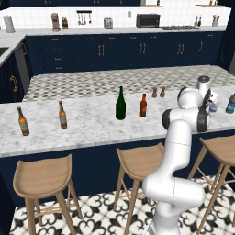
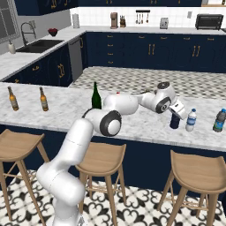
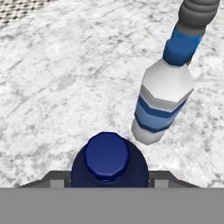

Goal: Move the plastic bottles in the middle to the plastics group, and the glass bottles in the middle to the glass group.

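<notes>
hand (image 2: 175, 118) pinched the navy bottle (image 3: 109, 161), upright on the worktop (image 3: 65, 78), right below it. water bottle (image 3: 162, 103) of the plastics group stood just beside, further along the worktop.

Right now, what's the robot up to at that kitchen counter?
It is sorting bottles on the marble counter. The end effector is closed around the squat navy bottle, which is next to the clear water bottle and the teal bottle. The green wine bottle and the red-topped bottle wait mid-counter; two amber beer bottles stand far left.
</notes>
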